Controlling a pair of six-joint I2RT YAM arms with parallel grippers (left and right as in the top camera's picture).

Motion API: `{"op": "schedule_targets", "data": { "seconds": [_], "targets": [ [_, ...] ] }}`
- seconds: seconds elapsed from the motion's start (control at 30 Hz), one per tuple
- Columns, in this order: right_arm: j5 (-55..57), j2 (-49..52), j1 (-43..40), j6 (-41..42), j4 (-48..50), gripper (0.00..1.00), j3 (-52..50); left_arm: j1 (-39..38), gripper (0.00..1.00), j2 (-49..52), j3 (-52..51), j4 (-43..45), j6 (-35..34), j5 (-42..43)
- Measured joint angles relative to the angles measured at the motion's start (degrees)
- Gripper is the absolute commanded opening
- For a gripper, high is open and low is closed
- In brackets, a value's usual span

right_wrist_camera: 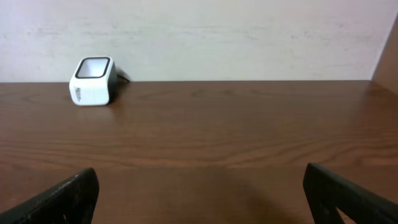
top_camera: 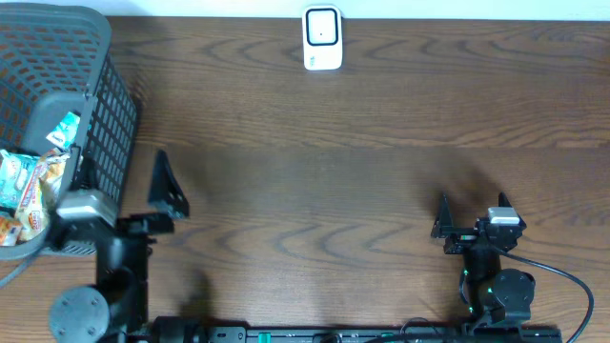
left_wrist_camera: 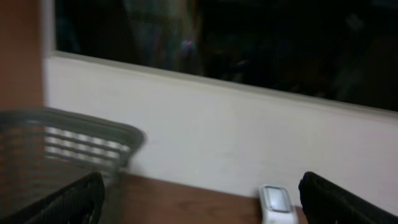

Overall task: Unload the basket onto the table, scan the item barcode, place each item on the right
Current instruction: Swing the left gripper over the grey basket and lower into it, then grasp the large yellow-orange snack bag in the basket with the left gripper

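Presently my left gripper and right gripper both stand wide apart, empty; packets lie in the basket, scanner well apart from both.

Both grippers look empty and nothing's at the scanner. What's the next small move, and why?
Probably swing the left gripper over the basket and lower it toward a packet. Its jaws are open and empty, the packets lie in the basket just beside that arm, and the scanner sits far off with nothing to read.
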Motion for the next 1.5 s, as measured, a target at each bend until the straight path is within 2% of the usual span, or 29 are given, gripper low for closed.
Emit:
{"op": "schedule_targets", "data": {
  "seconds": [0.17, 0.27, 0.4, 0.53, 0.63, 0.83, 0.93, 1.03, 1.17, 1.3, 1.5],
  "targets": [
    [0.0, 0.0, 0.0, 0.0, 0.0, 0.99, 0.0, 0.0, 0.98, 9.9, 11.2, -5.6, 7.6, -5.5],
    [0.0, 0.0, 0.0, 0.0, 0.0, 0.99, 0.0, 0.0, 0.97, 15.5, 17.6, -8.8, 10.6, -11.8],
    [0.0, 0.0, 0.0, 0.0, 0.0, 0.99, 0.0, 0.0, 0.98, 21.5, 24.1, -8.6, 13.2, -20.8],
    [0.0, 0.0, 0.0, 0.0, 0.0, 0.99, 0.0, 0.7, 0.98, 27.1, 30.8, -8.3, 17.0, -25.0],
    [0.0, 0.0, 0.0, 0.0, 0.0, 0.99, 0.0, 5.0, 0.98, 33.3, 38.2, -9.7, 19.1, -26.1],
    [-0.2, 0.0, 0.0, 0.0, 0.0, 0.99, 0.0, 16.5, 0.98, 48.2, 56.1, -27.2, 19.3, -25.9],
    [-0.2, 0.0, 0.0, 0.0, 0.0, 0.99, 0.0, 22.6, 0.97, 54.9, 61.7, -33.1, 17.7, -24.4],
    [-0.2, 0.0, 0.0, 0.0, 0.0, 0.99, 0.0, 29.9, 0.98, 60.6, 62.9, -37.4, 15.1, -23.7],
    [-0.2, 0.0, 0.0, 0.0, 0.0, 0.99, 0.0, 35.1, 0.98, 66.4, 62.9, -38.2, 14.7, -23.5],
    [-0.2, 0.0, 0.0, 0.0, 0.0, 0.99, 0.0, 37.0, 0.98, 70.6, 62.9, -45.8, 13.2, -23.3],
    [-0.2, 0.0, 0.0, 0.0, 0.0, 0.99, 0.0, 37.2, 0.97, 72.9, 62.9, -51.4, 13.5, -20.8]
  ]
}}
